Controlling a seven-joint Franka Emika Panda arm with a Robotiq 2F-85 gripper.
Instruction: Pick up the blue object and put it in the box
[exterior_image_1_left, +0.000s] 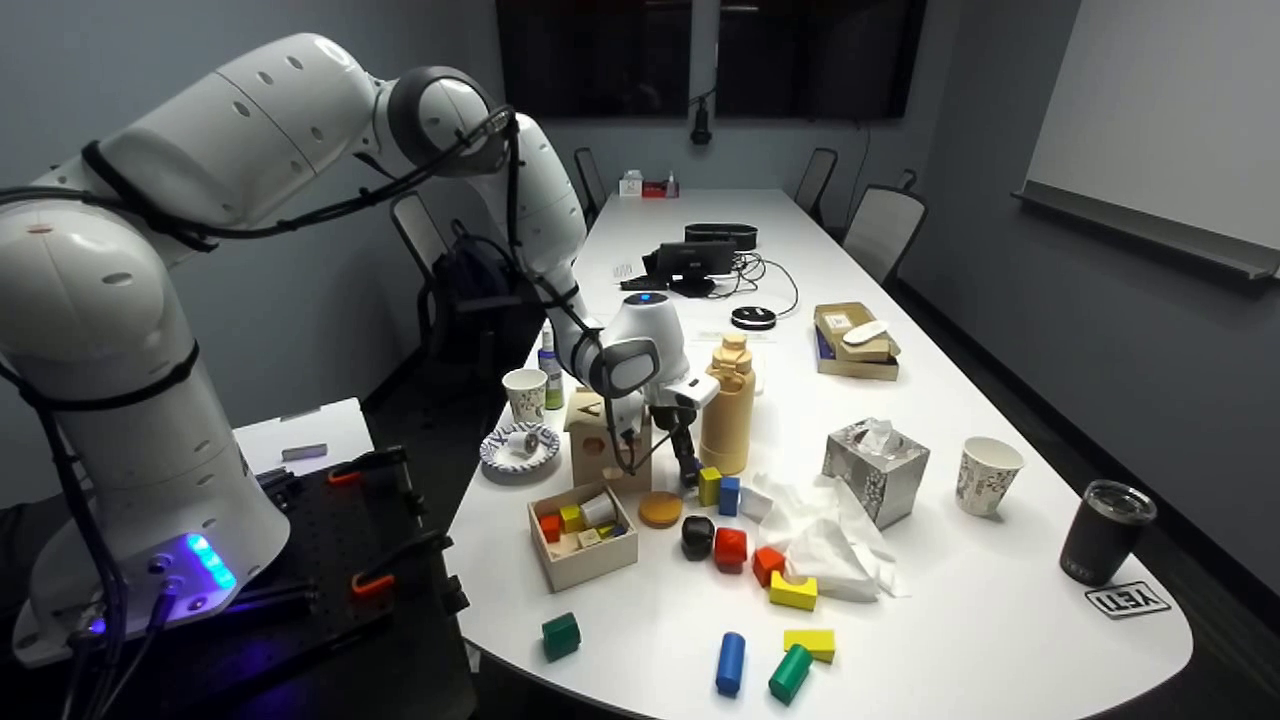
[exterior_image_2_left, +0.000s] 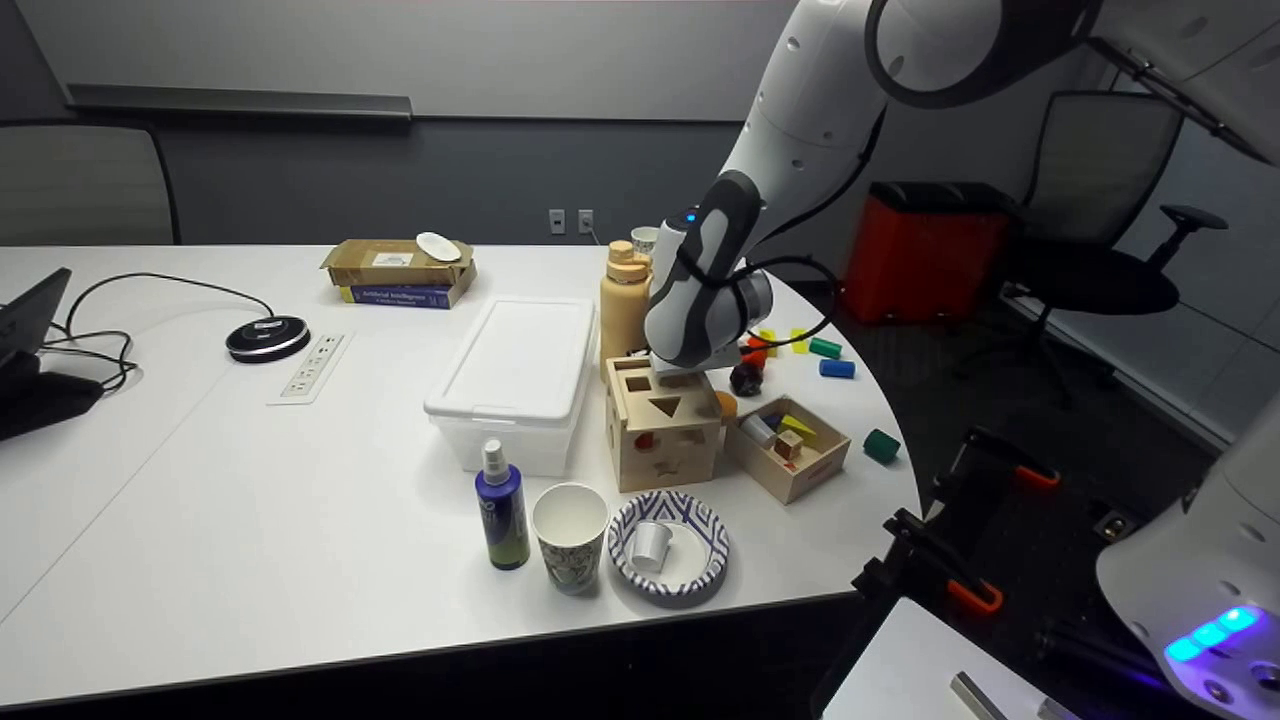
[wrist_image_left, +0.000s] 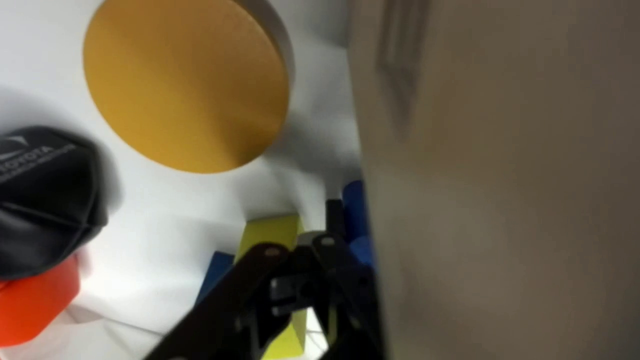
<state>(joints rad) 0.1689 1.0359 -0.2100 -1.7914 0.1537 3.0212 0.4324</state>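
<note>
Jaws point down close to the white table (exterior_image_1_left: 980, 620), and it can't be told whether they are spread apart or pinching something. They belong to the black gripper (exterior_image_1_left: 688, 465), which hangs just beside the box (exterior_image_2_left: 672, 430), a light wooden cube with shape holes in it. Right by the gripper, in the wrist view, is a blue piece (wrist_image_left: 354, 210), partly hidden by a big tan surface (wrist_image_left: 490, 180) that is too blurry to name. Next to the gripper is a yellow block (exterior_image_1_left: 709, 486), and a blue block (exterior_image_1_left: 729, 496) is just beside that. A blue cylinder (exterior_image_1_left: 731, 663) lies well apart from them, near the table's edge, with a green cylinder (exterior_image_1_left: 790, 674) close by. Near the box lies an orange disc (exterior_image_1_left: 660, 509), and near that is a black ball (exterior_image_1_left: 697, 537) with white letters. Coloured blocks (exterior_image_1_left: 571, 518) sit in the low wooden tray (exterior_image_1_left: 595, 562), and a tan bottle (exterior_image_1_left: 728, 415) stands tall near the gripper.
</note>
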